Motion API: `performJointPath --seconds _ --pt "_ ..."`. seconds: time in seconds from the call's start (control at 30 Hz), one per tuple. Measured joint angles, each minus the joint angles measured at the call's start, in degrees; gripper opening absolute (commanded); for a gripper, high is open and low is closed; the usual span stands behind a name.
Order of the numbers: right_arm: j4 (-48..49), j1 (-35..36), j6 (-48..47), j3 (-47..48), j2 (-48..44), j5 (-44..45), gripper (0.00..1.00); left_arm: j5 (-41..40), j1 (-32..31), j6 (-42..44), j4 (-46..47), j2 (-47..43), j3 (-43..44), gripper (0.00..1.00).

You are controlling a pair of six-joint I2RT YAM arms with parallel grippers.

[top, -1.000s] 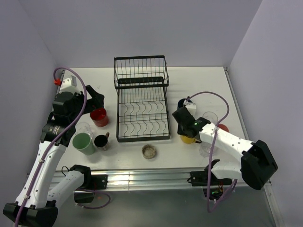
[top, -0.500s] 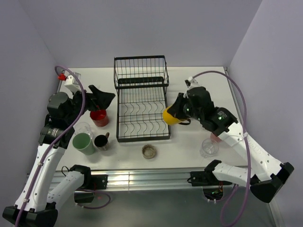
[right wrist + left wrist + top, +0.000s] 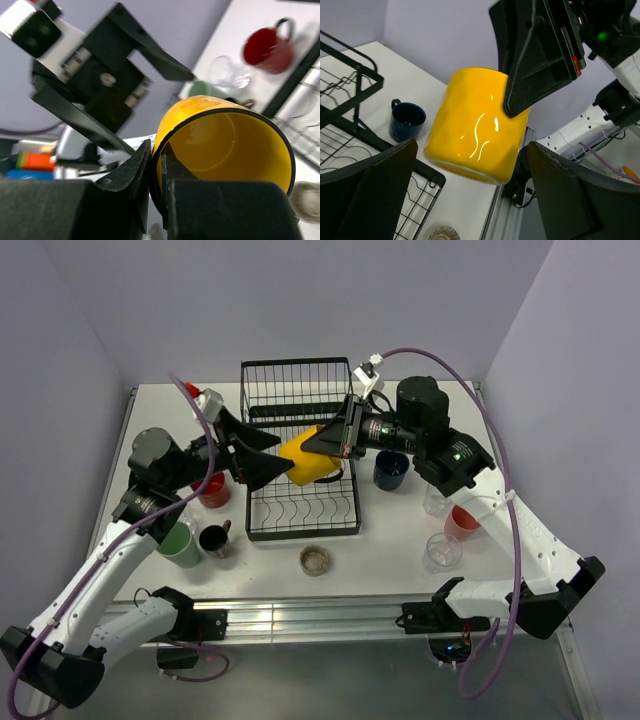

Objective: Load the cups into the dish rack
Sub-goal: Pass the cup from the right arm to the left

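My right gripper (image 3: 328, 443) is shut on the rim of a yellow mug (image 3: 305, 456), one finger inside and one outside (image 3: 161, 165), and holds it tilted on its side in the air over the black wire dish rack (image 3: 300, 515). My left gripper (image 3: 268, 452) is open and empty right beside the mug. In the left wrist view the yellow mug (image 3: 477, 132) hangs between and just ahead of my wide-open fingers (image 3: 370, 195). A red mug (image 3: 210, 489), a green tumbler (image 3: 177, 543) and a black mug (image 3: 213, 538) stand left of the rack.
A navy mug (image 3: 390, 471), two clear glasses (image 3: 440, 552) and a pink tumbler (image 3: 463, 524) stand right of the rack. A low brownish glass (image 3: 315, 560) sits in front of it. A clear glass (image 3: 178, 511) stands by the green tumbler. Walls enclose the table.
My right arm lifted the yellow mug off the table at the right and carried it left over the rack. My left gripper swung right from above the red mug to meet it.
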Motion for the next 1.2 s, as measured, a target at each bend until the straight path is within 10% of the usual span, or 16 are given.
performJointPath --seconds 1.2 --pt "35.9 -4.2 28.4 -13.7 -1.2 -12.4 0.0 -5.7 -8.6 9.6 6.6 3.3 1.5 0.99"
